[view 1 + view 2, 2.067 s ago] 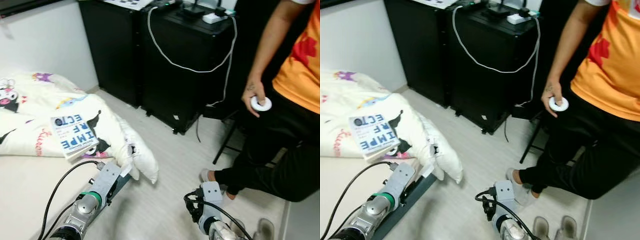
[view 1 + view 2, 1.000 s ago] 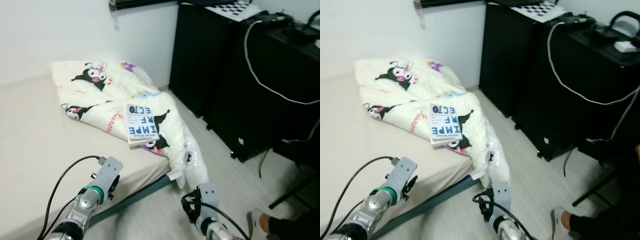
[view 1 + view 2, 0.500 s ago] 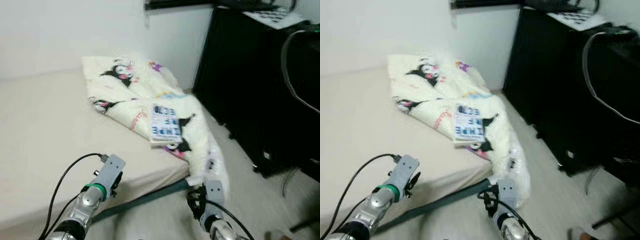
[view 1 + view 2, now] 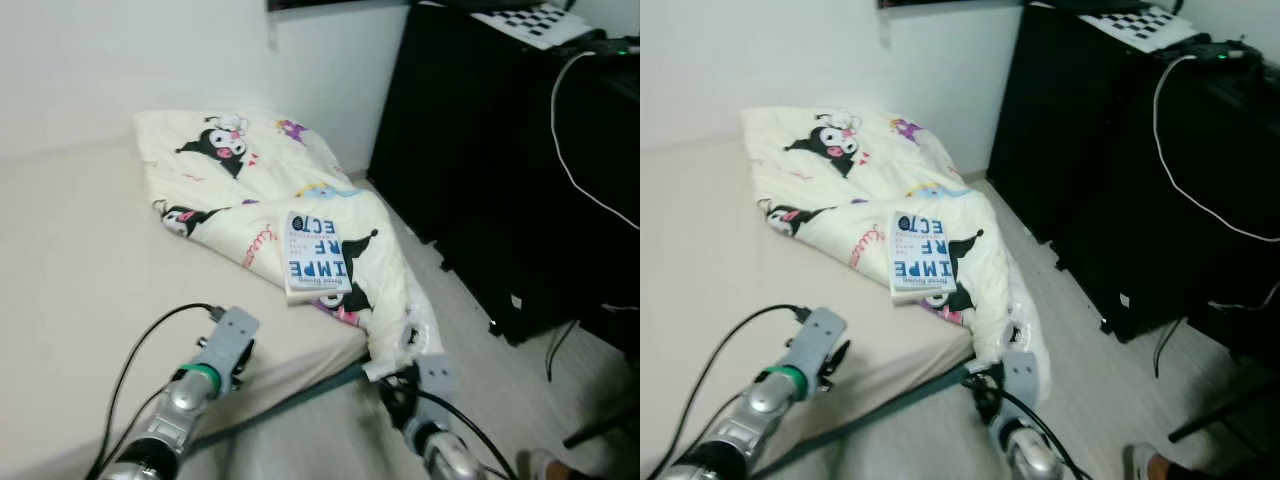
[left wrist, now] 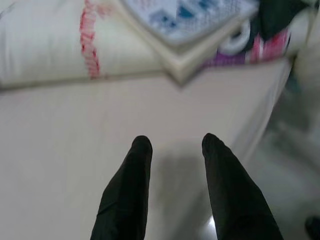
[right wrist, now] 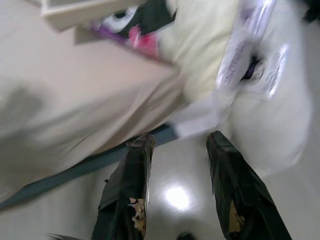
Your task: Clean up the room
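Book (image 4: 315,265) sits on the blanket (image 4: 260,190) as before; both tools, left (image 5: 172,145) and right (image 6: 175,142), gape empty.

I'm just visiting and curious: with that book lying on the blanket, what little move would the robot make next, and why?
Probably reach the left gripper forward toward the book. The book lies on the rumpled cartoon blanket near the bed's edge, just ahead of that gripper, whose fingers are open and empty over the bare mattress.
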Controlling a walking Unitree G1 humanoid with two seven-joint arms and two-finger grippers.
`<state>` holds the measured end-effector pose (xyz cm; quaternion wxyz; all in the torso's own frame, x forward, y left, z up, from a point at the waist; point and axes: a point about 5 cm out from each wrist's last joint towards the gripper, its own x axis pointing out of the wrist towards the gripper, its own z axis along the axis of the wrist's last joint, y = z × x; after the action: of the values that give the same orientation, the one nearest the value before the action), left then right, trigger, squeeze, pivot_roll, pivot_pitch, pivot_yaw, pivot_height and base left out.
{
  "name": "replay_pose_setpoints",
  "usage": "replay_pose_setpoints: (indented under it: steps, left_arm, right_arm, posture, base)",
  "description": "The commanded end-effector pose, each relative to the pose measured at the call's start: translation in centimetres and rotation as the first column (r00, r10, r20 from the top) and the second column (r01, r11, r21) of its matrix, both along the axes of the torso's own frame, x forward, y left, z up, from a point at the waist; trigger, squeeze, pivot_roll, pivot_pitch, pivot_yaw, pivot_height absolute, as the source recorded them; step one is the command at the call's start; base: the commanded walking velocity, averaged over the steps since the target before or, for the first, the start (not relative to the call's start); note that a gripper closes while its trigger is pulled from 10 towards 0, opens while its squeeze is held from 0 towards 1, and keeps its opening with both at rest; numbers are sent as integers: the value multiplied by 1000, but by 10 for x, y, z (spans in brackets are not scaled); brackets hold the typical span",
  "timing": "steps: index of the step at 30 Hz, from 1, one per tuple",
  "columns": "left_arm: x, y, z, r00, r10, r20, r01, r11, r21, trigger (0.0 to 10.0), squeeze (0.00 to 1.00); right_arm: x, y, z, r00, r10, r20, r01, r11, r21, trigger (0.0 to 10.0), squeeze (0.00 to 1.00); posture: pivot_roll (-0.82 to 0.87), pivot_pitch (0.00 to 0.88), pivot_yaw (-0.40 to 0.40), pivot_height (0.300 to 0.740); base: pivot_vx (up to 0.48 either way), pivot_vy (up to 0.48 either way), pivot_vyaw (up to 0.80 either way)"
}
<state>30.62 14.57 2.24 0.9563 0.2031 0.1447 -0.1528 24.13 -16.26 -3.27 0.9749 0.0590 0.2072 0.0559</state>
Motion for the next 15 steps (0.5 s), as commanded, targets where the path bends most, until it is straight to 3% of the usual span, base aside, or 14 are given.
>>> replay_pose_setpoints:
  steps: [1, 15]
  left_arm:
    - [-5, 12, -7, 999, 27, -33, -26, 999, 19, 10000, 0]
    - [-6, 13, -8, 999, 25, -47, -24, 1000, 19, 10000, 0]
  right_arm:
    - [1, 8, 0, 1000, 0, 2, 0, 1000, 24, 10000, 0]
    - [0, 6, -1, 1000, 6, -8, -6, 1000, 16, 10000, 0]
  posture:
    - [59, 71, 19, 740]
    - [54, 61, 20, 740]
  base:
    - [0, 0, 0]
    - [0, 0, 0]
